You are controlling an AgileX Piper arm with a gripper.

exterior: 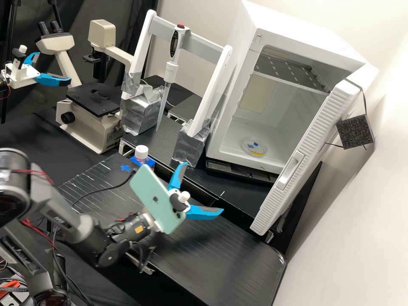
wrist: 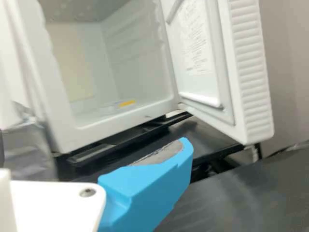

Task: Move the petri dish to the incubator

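Observation:
My gripper (exterior: 199, 190) is over the black bench in front of the incubator, its two blue fingers spread wide with nothing between them. Inside the white incubator (exterior: 231, 127), the clear petri dish (exterior: 254, 147) lies flat on the floor, with blue and yellow marks on it. The gripper is apart from the dish, lower and to the left in the high view. In the wrist view one blue finger (wrist: 149, 186) stands below the incubator opening, and the petri dish (wrist: 126, 103) shows as a low clear rim with a yellow strip.
The incubator door (exterior: 306, 157) hangs open on the right. A pipette (exterior: 171, 68) hangs from a white stand with foil-wrapped feet, beside a microscope (exterior: 93, 100). A white-capped bottle (exterior: 141, 154) stands behind the phone (exterior: 157, 199) on the arm.

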